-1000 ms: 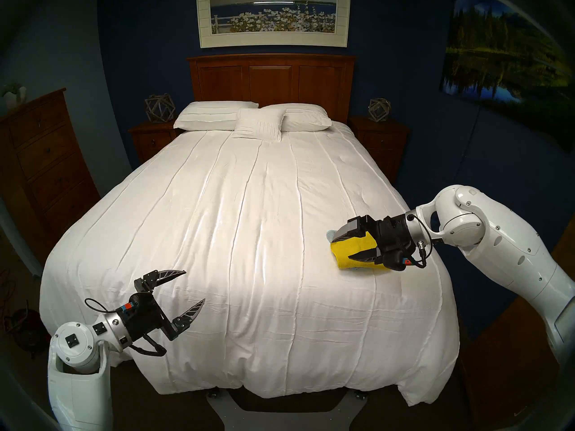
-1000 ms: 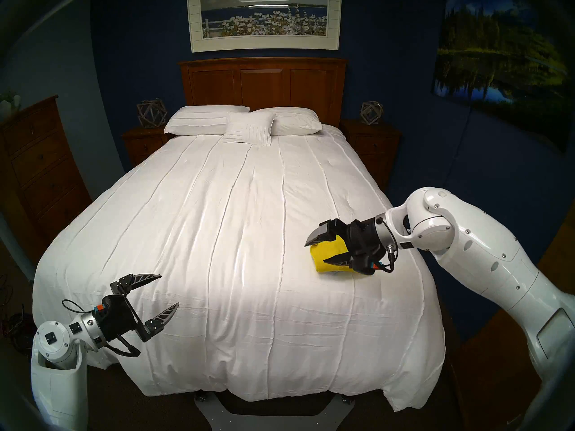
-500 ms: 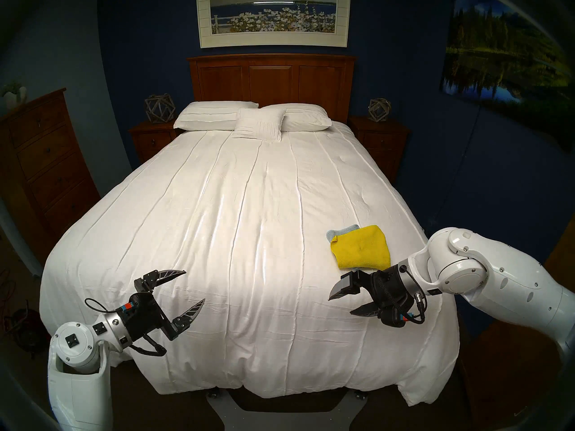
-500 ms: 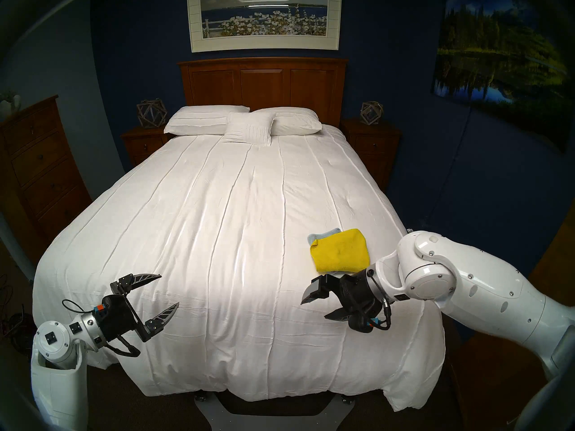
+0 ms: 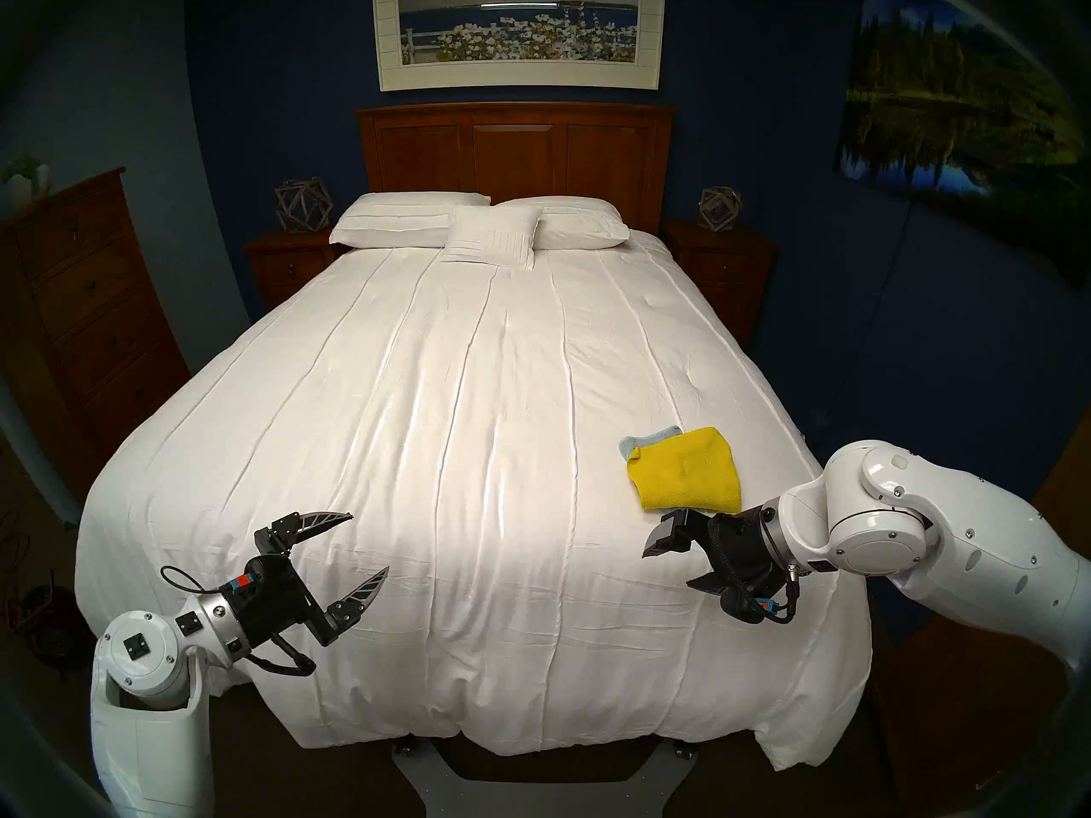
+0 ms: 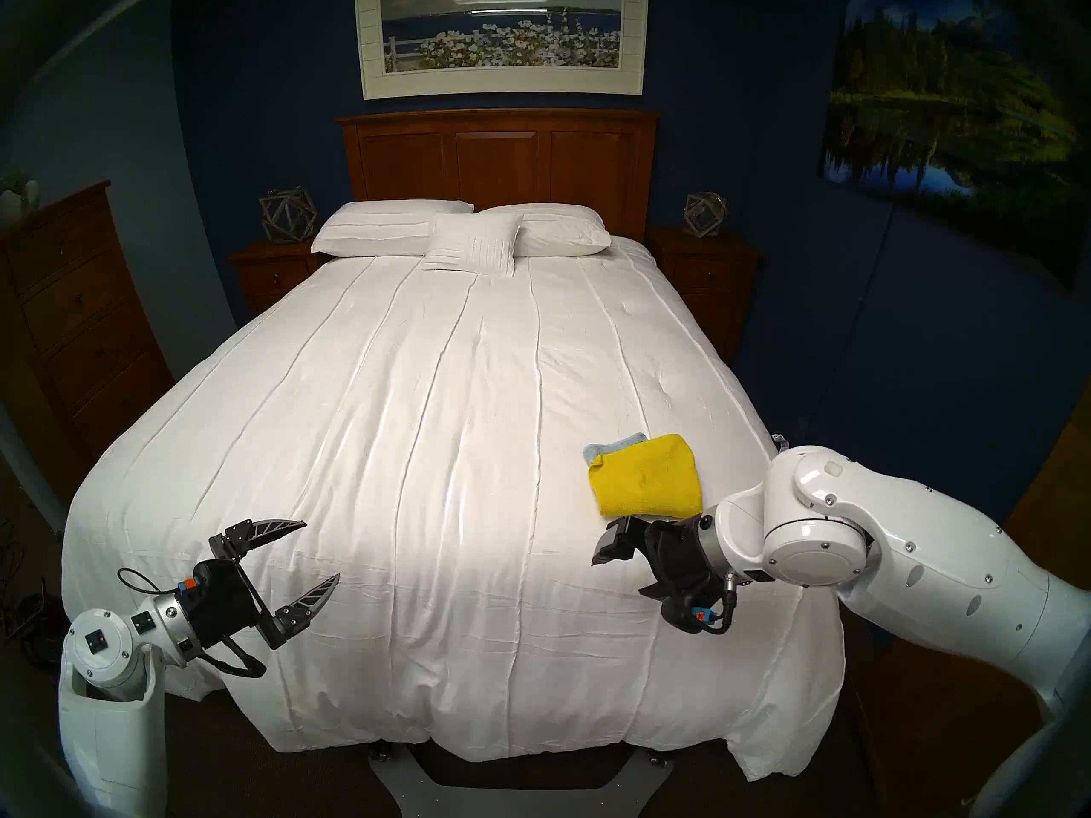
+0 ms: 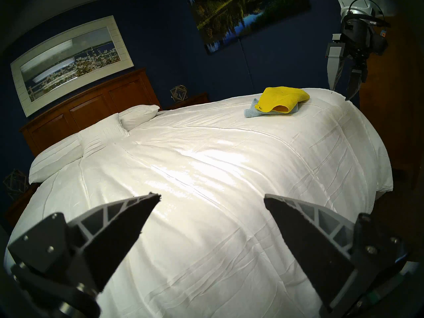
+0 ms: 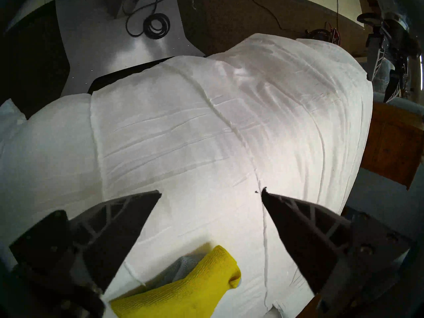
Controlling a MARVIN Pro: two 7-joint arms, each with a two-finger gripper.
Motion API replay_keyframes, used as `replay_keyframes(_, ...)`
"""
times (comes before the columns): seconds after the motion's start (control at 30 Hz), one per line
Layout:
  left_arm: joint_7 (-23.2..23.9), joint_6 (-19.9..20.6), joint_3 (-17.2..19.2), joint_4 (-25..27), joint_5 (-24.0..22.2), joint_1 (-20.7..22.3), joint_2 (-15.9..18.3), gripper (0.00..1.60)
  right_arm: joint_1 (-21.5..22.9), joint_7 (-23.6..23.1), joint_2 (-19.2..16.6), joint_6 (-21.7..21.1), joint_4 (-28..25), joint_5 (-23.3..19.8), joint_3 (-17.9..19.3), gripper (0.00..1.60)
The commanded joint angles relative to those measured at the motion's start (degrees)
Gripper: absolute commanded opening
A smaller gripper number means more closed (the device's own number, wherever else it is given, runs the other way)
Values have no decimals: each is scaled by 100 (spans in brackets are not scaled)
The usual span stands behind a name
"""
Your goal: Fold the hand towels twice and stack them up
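Head views: two towels, stacked on the bedspread (image 5: 472,445) toward my right side. Yellow towel (image 5: 685,471) folded, on top; long axis runs across the bed. Grey-blue towel (image 5: 646,436) beneath, one corner showing at the far left.

My right gripper (image 5: 670,566) hangs just beside the stack, fingers spread, empty.

My left gripper (image 5: 369,545) is well apart, also spread and empty.

Left wrist: yellow towel's open fold faces this camera.

Right wrist: stack shows at the bottom edge.
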State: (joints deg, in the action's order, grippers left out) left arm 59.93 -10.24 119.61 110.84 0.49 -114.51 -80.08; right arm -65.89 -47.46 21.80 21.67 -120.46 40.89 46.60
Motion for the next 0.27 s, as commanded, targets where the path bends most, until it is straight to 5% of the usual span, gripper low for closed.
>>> replay_keyframes(0.0, 12, 3, 10, 99, -47, 3, -9, 160, -62, -23, 25, -379, -199, 34, 33, 160)
replay_keyframes(0.23, 12, 3, 10, 99, -47, 3, -9, 160, -86, -47, 41, -416, -212, 60, 54, 160)
